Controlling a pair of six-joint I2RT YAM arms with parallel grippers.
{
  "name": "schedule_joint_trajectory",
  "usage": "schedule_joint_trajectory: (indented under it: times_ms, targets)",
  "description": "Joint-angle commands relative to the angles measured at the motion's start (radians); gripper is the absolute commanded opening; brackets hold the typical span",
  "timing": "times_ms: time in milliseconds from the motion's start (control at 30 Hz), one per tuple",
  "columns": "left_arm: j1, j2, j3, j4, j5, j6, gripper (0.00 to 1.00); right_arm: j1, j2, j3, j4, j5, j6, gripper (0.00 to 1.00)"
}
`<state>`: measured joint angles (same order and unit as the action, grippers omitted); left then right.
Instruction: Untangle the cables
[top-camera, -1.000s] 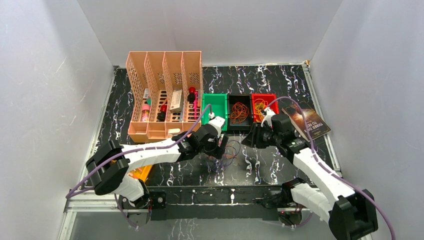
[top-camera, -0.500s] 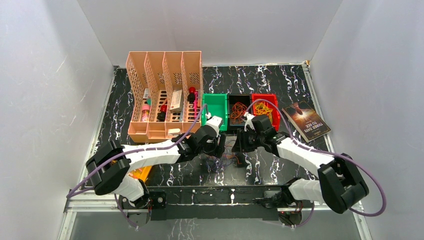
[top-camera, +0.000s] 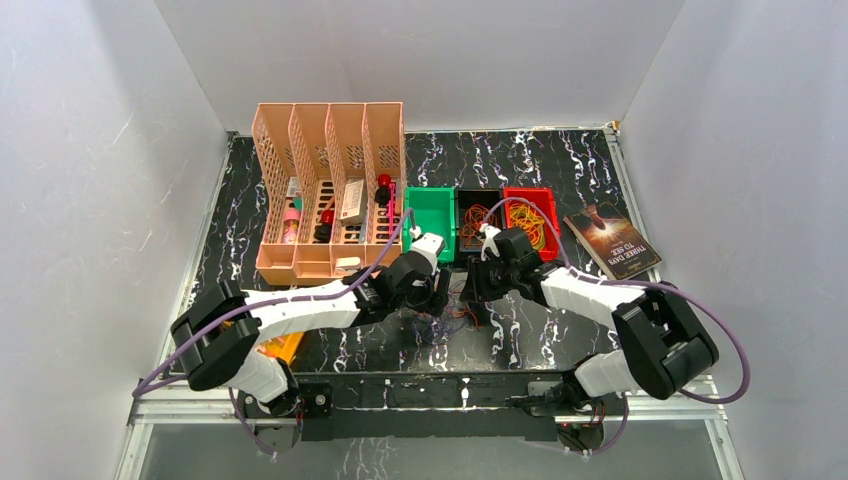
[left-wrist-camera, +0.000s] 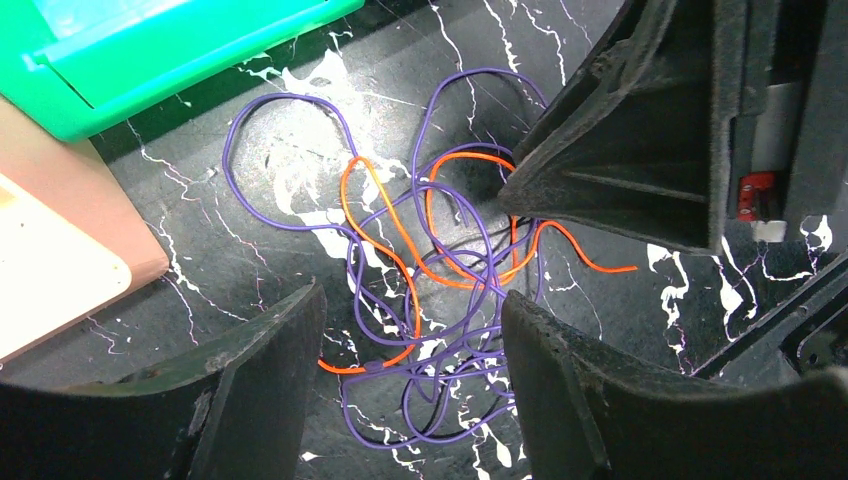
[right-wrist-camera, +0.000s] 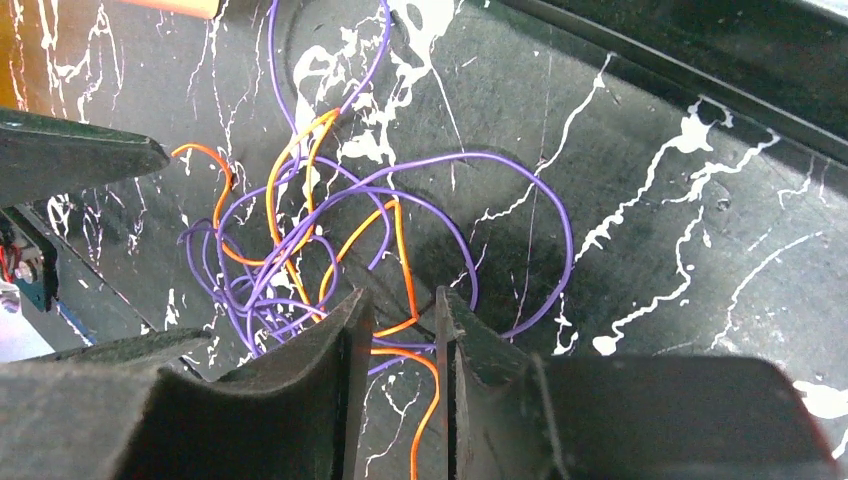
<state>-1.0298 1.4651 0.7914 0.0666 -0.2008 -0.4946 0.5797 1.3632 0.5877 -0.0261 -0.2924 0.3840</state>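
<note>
Cables (left-wrist-camera: 430, 290) lay in a purple-and-orange knot on the desk (top-camera: 540, 160), right under my left pincer (left-wrist-camera: 412, 296), which stood wide astride them. I had my right pincer (right-wrist-camera: 402, 295) narrow, an orange strand in its slit, not visibly pinched. I couldn't read the book (top-camera: 612, 243) cover. The green bin (top-camera: 432, 205) sat just beyond the knot.

Both arms are leaning inward; the left gripper (left-wrist-camera: 412, 300) is gaping wide, the right gripper (right-wrist-camera: 402, 298), just beyond its fingers, barely parted.
</note>
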Motion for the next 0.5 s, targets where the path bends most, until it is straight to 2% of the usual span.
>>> schedule_joint_trajectory:
  times_ms: [0, 200, 367, 467]
  targets:
    - [0.004, -0.046, -0.005, -0.01, -0.004, -0.001, 0.63, 0.011, 0.03, 0.03, 0.091, -0.033, -0.025, 0.37]
    - [0.004, -0.065, -0.018, -0.01, -0.008, -0.005, 0.63, 0.017, 0.06, 0.019, 0.128, -0.026, -0.022, 0.28]
    - [0.004, -0.09, -0.021, -0.004, -0.02, 0.028, 0.65, 0.023, -0.004, 0.024, 0.111, 0.006, -0.019, 0.08]
    - [0.004, -0.151, -0.062, 0.057, -0.026, 0.076, 0.71, 0.023, -0.079, 0.044, 0.058, 0.032, -0.03, 0.01]
